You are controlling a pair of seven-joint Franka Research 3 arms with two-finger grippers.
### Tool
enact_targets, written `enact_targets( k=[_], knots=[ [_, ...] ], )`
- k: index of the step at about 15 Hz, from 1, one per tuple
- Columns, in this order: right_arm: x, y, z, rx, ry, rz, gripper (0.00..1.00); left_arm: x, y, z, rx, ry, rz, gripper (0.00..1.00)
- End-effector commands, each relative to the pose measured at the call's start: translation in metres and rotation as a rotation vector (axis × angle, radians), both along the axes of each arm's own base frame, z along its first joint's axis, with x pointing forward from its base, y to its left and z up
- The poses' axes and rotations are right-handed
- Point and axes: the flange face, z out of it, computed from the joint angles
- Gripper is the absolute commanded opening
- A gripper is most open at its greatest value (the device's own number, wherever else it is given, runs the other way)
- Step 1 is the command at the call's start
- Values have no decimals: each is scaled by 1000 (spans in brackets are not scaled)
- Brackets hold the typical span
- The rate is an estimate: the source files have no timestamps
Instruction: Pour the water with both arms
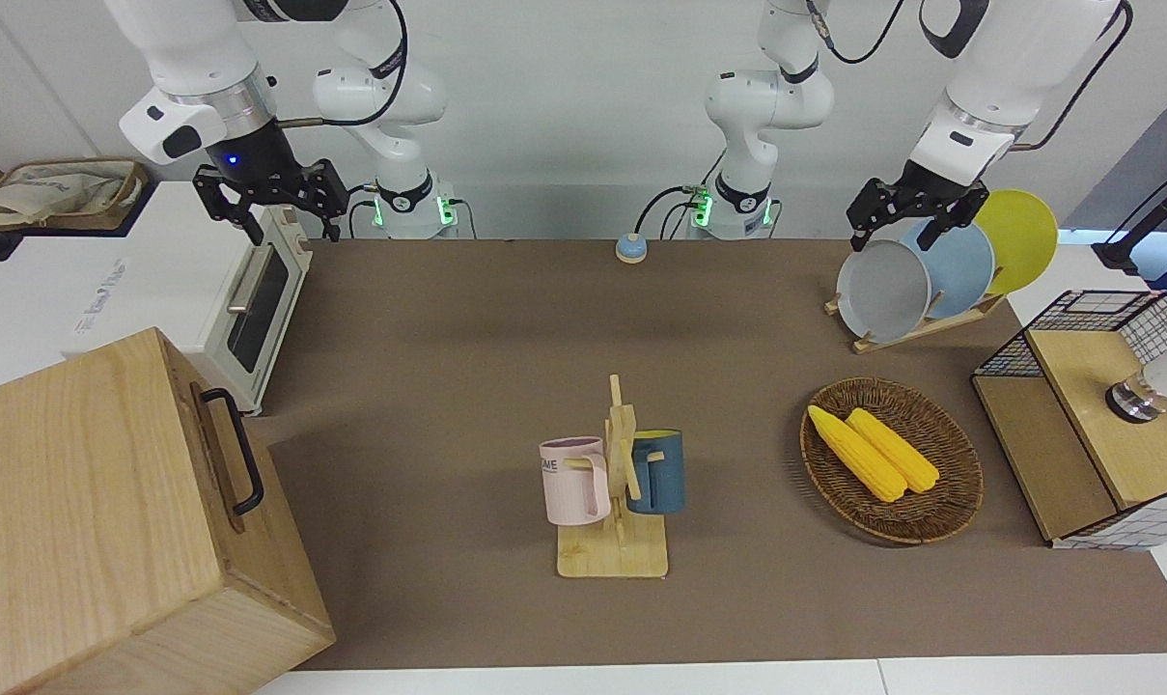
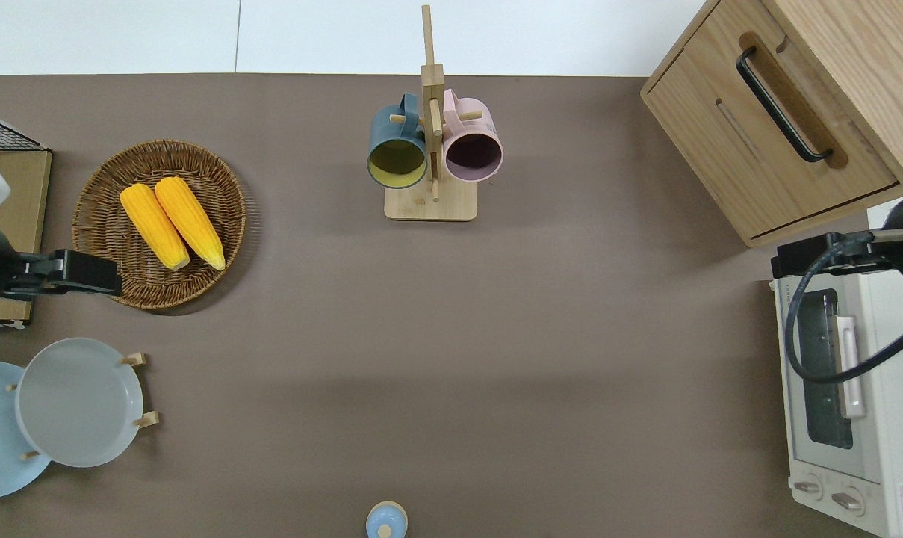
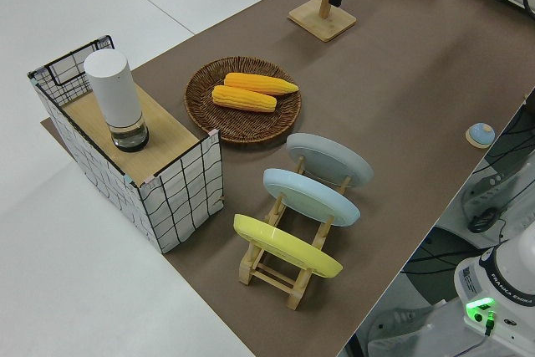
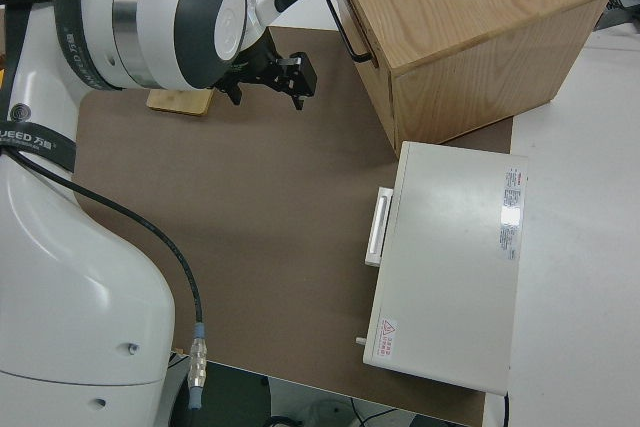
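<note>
My left pincer (image 1: 916,217) is raised with fingers spread wide, holding nothing. My right pincer (image 1: 279,198) is likewise spread and empty. Near the counter's (image 2: 451,336) edge farthest from me, a slatted wooden mug rack (image 2: 430,202) carries a smooth pink mug (image 2: 472,146) and a smooth dark-blue mug (image 2: 396,146). A round woven wicker basket (image 2: 115,187) holds two yellow corn cobs (image 2: 171,223).

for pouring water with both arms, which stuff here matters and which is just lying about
Likely for the job: pink mug, blue mug, white bottle, left end effector, right end effector.

Lying about: corn basket, plate rack, toaster oven, wooden cabinet.
</note>
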Motion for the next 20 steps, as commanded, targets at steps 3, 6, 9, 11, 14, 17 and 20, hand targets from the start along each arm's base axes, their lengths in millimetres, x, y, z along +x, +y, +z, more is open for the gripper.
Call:
enact_targets(
  k=[3,6,9,11,14,17,20],
  knots=[
    [-5,-2,2,9,-6,7,990,4,0,-12,11,25,-35,998],
    [-5,-1,2,7,-9,9,990,4,5,-10,11,21,-26,998],
    [-4,-5,3,9,-10,3,990,4,10,-9,12,21,-18,998],
    [-3,-5,3,9,-18,1,990,4,18,-9,29,19,-10,998],
    [-1,2,5,9,-42,12,990,5,46,-9,47,12,9,998],
    [5,3,0,10,-58,15,990,3,93,-11,39,6,-5,998],
    [19,28,-15,32,-77,48,990,1,149,-11,42,-24,-5,995]
  ],
)
